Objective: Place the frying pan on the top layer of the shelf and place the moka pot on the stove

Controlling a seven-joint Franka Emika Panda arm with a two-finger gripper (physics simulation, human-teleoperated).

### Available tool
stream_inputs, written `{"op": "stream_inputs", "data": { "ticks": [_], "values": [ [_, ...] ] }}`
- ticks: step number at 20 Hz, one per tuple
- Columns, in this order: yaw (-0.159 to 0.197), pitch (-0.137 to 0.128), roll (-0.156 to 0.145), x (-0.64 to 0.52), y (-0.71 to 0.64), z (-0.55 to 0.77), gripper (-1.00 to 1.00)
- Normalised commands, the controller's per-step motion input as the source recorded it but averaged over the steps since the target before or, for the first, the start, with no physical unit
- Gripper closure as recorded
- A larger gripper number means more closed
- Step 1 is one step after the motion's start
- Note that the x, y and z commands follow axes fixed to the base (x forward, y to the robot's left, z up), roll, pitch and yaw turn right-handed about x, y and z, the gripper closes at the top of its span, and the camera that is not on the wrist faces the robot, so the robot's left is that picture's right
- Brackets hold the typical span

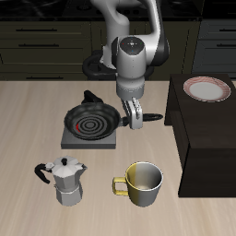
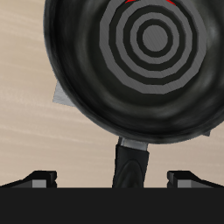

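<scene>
The black frying pan (image 1: 89, 120) rests on the grey stove (image 1: 92, 141), and its long handle (image 1: 150, 115) points toward the shelf (image 1: 207, 138). My gripper (image 1: 132, 121) hangs over that handle, open. In the wrist view the handle (image 2: 129, 162) runs between the two fingertips (image 2: 39, 179) without touching either, and the pan (image 2: 140, 61) fills the space beyond it. A corner of the stove (image 2: 59, 94) peeks out from under the pan. The silver moka pot (image 1: 66, 180) stands upright near the table's front edge.
A yellowish metal mug (image 1: 143, 182) stands beside the moka pot. A pink-rimmed white plate (image 1: 206, 88) lies on the back part of the shelf's flat top. Dark cabinets line the wall behind the robot.
</scene>
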Motion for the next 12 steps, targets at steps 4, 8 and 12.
{"op": "stream_inputs", "data": {
  "ticks": [4,8,12],
  "values": [
    [-0.010,0.016,-0.016,-0.10,-0.04,-0.23,-1.00],
    [-0.038,-0.004,-0.008,-0.30,-0.02,-0.21,-1.00],
    [-0.059,-0.022,0.020,-0.26,-0.07,-0.10,-1.00]
  ]
}}
